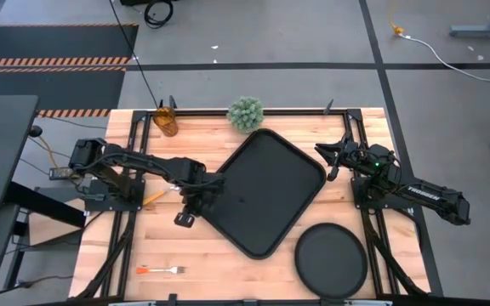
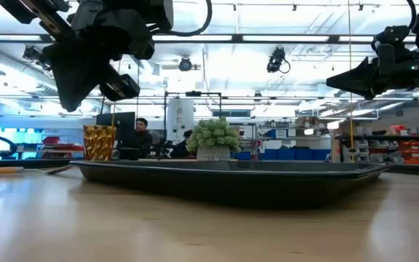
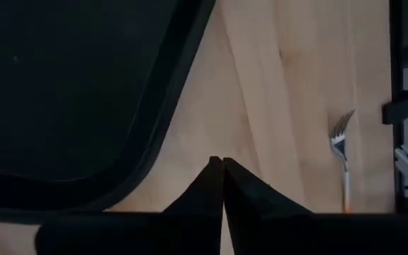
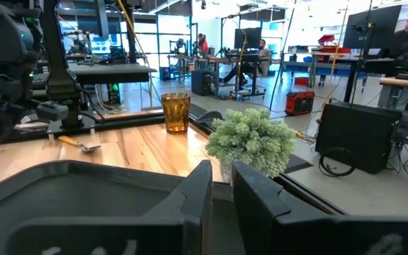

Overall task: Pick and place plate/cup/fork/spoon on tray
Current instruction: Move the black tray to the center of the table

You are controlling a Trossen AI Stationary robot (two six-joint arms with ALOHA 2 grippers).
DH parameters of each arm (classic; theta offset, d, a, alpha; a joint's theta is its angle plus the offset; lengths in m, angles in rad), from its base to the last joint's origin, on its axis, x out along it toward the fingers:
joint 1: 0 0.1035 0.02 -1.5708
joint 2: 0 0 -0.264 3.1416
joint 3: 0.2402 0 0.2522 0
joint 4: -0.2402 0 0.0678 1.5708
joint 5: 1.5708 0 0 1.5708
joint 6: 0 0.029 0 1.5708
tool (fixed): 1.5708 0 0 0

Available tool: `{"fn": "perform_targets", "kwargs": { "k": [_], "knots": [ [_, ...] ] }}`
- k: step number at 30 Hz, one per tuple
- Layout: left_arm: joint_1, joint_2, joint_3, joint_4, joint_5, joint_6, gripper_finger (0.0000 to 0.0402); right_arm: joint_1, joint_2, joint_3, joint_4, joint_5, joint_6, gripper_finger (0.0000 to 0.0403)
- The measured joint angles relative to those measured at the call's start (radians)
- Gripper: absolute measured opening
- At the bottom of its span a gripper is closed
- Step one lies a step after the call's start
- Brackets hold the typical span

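Two dark arms hang over a wooden table (image 1: pixel 228 263) with the black rectangular tray (image 1: pixel 266 191) lying askew at its middle. The left gripper (image 1: pixel 185 218) hovers just off the tray's left edge, its fingers (image 3: pixel 202 188) pressed together with nothing between them; the left wrist view shows the tray's rounded rim beside them and bare wood beneath. The right gripper (image 1: pixel 328 161) waits by the tray's upper right corner, slightly parted and holding nothing. The round black plate (image 1: pixel 330 257) sits on the wood just beyond the tray's lower right corner. The amber cup (image 1: pixel 166 121) stands at the far edge on the left, with the green spiky plant (image 1: pixel 245 112) beside the tray's far corner. The fork (image 1: pixel 162 270) lies near the front left edge, well apart from the tray. The spoon (image 4: pixel 80 144) rests on the wood left of the tray, near the left arm. White lettering runs along the right arm and reads "TROSSEN".
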Motion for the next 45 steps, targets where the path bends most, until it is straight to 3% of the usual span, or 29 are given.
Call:
{"fn": "perform_targets", "kwargs": {
  "k": [6, 11, 16, 25, 33, 38, 45],
  "knots": [
    [-0.003, 0.0, 0.0, 0.068, -0.04, -0.068, 0.0012, 0.0, 0.0, 0.0, 0.0, 0.0, 0.0, 0.0061],
    [-0.031, 0.0, 0.0, 0.35, -0.104, -0.155, 0.0008, 0.0, 0.0, 0.0, 0.0, 0.0, 0.0, 0.0061],
    [-0.091, 0.0, 0.0, 0.588, -0.105, -0.157, 0.0006, 0.0, 0.0, 0.0, 0.0, 0.0, 0.0, 0.0061],
    [-0.194, 0.098, 0.001, 0.683, -0.182, -0.182, 0.0007, 0.0, 0.0, 0.0, 0.001, 0.0, 0.0, 0.0061],
    [-0.257, 0.228, 0.001, 0.64, -0.182, -0.211, 0.0008, 0.0, 0.002, 0.0, 0.015, 0.0, 0.0, 0.0061],
    [-0.254, 0.251, 0.001, 0.465, -0.187, -0.231, 0.0009, 0.0, 0.002, 0.0, 0.015, 0.0, 0.0, 0.0061],
    [-0.222, 0.254, 0.003, 0.258, -0.323, -0.259, 0.0009, 0.0, 0.002, 0.0, 0.015, 0.0, 0.0, 0.0061]
  ]
}}
